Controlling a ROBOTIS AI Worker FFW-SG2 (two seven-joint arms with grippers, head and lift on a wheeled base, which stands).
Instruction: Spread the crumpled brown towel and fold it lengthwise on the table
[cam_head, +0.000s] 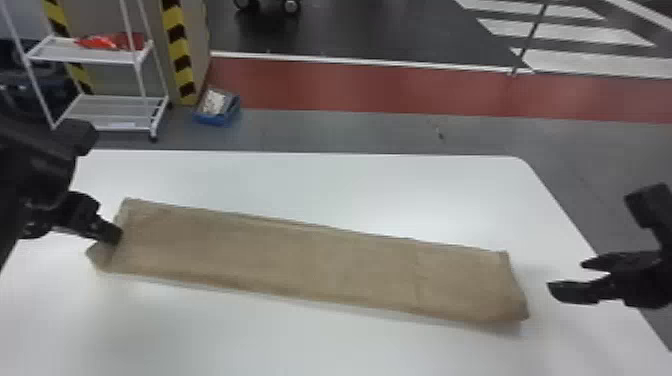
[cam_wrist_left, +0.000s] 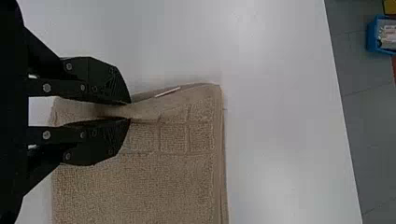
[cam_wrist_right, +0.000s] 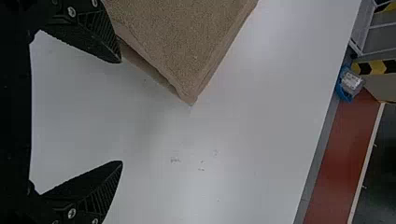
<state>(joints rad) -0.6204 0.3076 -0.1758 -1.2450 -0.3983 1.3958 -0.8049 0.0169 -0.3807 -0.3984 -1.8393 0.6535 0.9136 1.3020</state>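
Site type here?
Probably an industrial hall or lab floor: yellow-and-black striped column edging, a red painted floor lane with a white border line, and a white wheeled metal rack beyond the table.

The towel is brown, a grid of squares marking its end towards the left edge of the bench. The bench is white, the left gripper and right gripper black. Beyond the far edge lie grey floor, a red strip and a blue box.
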